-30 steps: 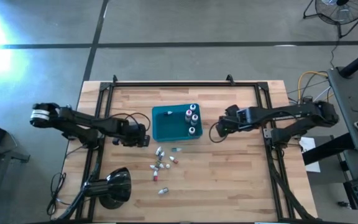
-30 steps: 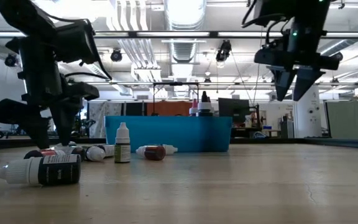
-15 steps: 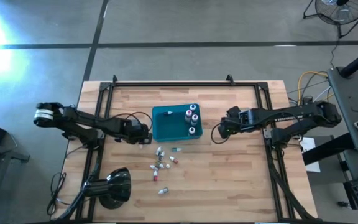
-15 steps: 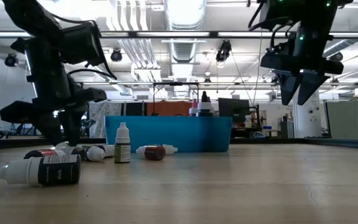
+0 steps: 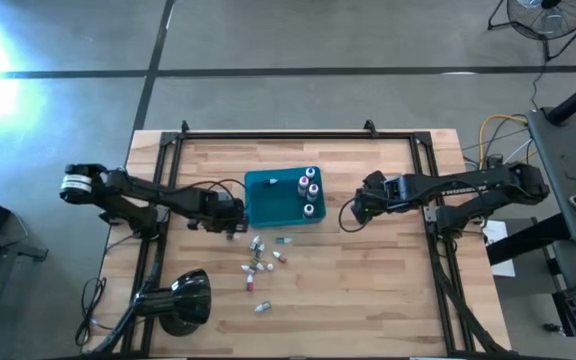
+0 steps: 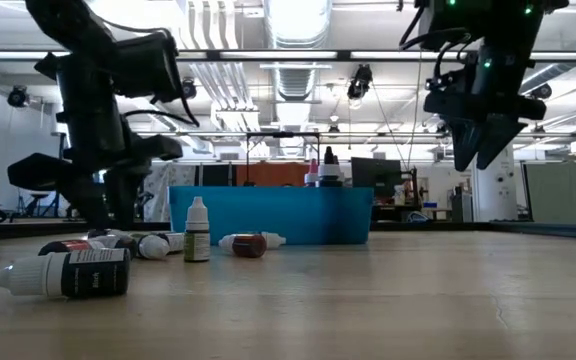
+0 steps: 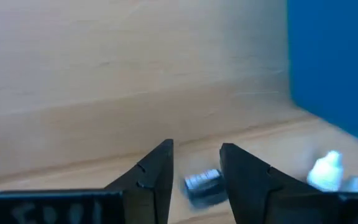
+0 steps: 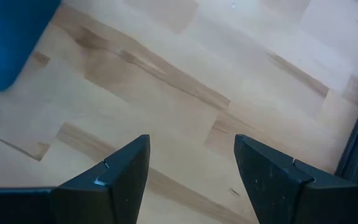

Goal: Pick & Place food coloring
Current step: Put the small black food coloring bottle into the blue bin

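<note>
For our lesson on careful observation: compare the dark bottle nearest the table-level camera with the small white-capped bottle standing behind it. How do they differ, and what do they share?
Pose: the dark bottle lies on its side, while the small bottle stands upright. Look: the dark bottle has a black body with a label; the small bottle's body looks dark with a greenish tint. Place: the dark bottle lies nearer the camera; the small bottle stands closer to the blue bin. Both have pale caps and rest on the wooden table, outside the bin.

One teal bin (image 5: 263,200) stands on the single worktop (image 5: 368,290). Four capped bottles (image 5: 309,190) stand inside it. About nine loose bottles (image 5: 259,262) are scattered on the boards just beside it; some touch, so the exact count is uncertain. One further bottle (image 7: 201,183) sits between the jaws of the left gripper (image 7: 196,146). There are two grippers, counting the right gripper (image 5: 349,214), each with two fingers. One black lamp (image 5: 183,297) stands at the worktop's edge.
</note>
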